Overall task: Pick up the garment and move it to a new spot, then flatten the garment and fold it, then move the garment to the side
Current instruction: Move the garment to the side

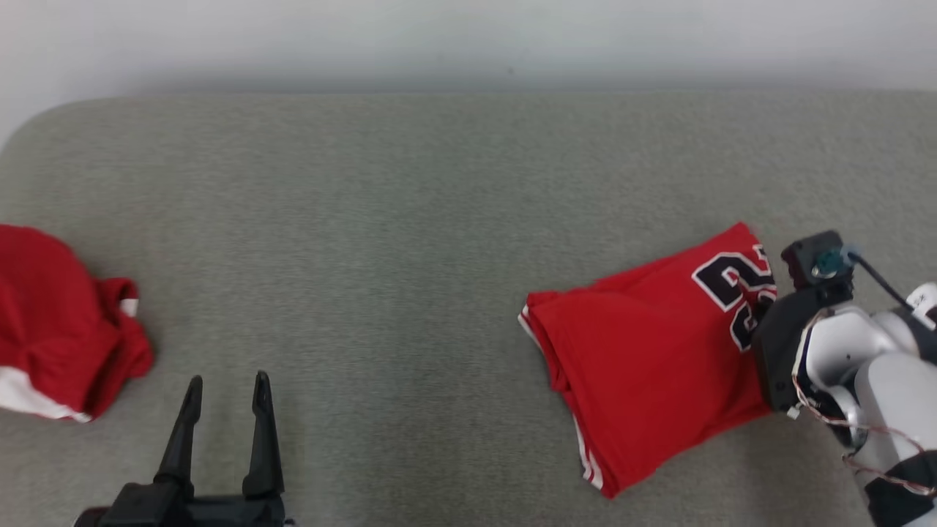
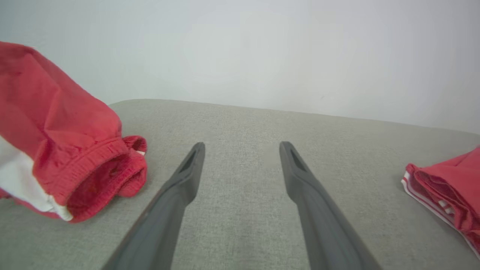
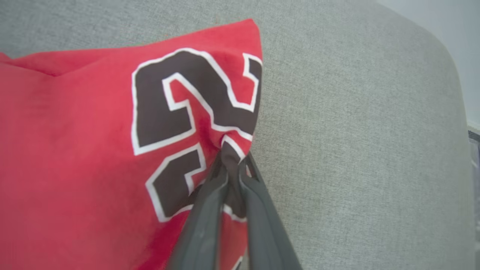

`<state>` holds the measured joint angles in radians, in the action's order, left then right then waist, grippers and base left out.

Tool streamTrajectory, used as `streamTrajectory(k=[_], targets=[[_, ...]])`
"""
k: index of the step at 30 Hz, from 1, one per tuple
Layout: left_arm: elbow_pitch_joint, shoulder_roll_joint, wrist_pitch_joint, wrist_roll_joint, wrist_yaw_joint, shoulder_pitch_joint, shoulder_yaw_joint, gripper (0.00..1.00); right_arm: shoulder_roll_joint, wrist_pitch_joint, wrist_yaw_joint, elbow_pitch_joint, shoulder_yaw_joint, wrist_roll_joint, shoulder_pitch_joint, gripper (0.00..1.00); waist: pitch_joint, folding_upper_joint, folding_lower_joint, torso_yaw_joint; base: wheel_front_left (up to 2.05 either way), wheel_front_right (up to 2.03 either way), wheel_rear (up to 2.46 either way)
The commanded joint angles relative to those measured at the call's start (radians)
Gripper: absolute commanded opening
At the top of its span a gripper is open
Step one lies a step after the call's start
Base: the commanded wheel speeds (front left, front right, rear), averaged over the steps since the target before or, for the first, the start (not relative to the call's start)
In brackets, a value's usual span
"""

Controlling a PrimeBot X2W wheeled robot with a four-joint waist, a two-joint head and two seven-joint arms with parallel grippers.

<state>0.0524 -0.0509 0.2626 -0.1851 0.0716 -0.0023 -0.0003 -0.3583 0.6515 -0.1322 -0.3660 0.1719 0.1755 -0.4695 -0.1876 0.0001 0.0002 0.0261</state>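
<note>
The right claw (image 3: pixel 232 165) is clenched on a thin pinch of the folded red jersey (image 1: pixel 644 351), at its nearest edge, on the black number print (image 3: pixel 180 112). The rest lies flat on the grey bench (image 1: pixel 402 219) beyond the claw. So little cloth is caught that a pull could lift only the top layer and spill the fold. The right wrist (image 1: pixel 827 351) bends down onto that edge. The left claw (image 1: pixel 228 378) stands spread and empty, a crumpled red garment (image 1: pixel 58 322) off its left.
</note>
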Motion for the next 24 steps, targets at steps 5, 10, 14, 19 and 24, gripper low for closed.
streamTrajectory(k=[5,10,14,19,24], targets=[[-0.066,0.001,0.003,0.055,0.024,-0.064,-0.012,1.00,-0.053,-0.032,0.003,-0.015,0.051,-0.003,-0.104,0.00,-0.150,-0.0001,-0.0002,-0.173,0.00,0.00,0.00],[-0.119,-0.014,0.003,0.099,0.042,-0.115,-0.039,1.00,-0.061,-0.084,0.003,-0.056,0.060,-0.012,-0.177,0.00,-0.224,-0.0001,-0.0002,-0.270,0.00,0.00,0.00],[-0.134,-0.030,0.003,0.119,0.051,-0.141,-0.056,1.00,-0.055,-0.123,0.003,-0.091,0.058,-0.022,-0.219,0.00,-0.257,-0.0001,-0.0002,-0.323,0.00,0.00,0.00],[-0.162,-0.069,0.003,0.135,0.054,-0.155,-0.072,1.00,-0.051,-0.206,0.003,-0.162,0.092,-0.048,-0.294,0.00,-0.300,-0.0001,-0.0002,-0.411,0.00,0.00,0.00],[-0.197,-0.106,0.003,0.151,0.057,-0.160,-0.101,1.00,-0.057,-0.301,0.003,-0.252,0.105,-0.078,-0.367,0.00,-0.327,-0.0001,-0.0002,-0.468,0.00,0.00,0.00]])
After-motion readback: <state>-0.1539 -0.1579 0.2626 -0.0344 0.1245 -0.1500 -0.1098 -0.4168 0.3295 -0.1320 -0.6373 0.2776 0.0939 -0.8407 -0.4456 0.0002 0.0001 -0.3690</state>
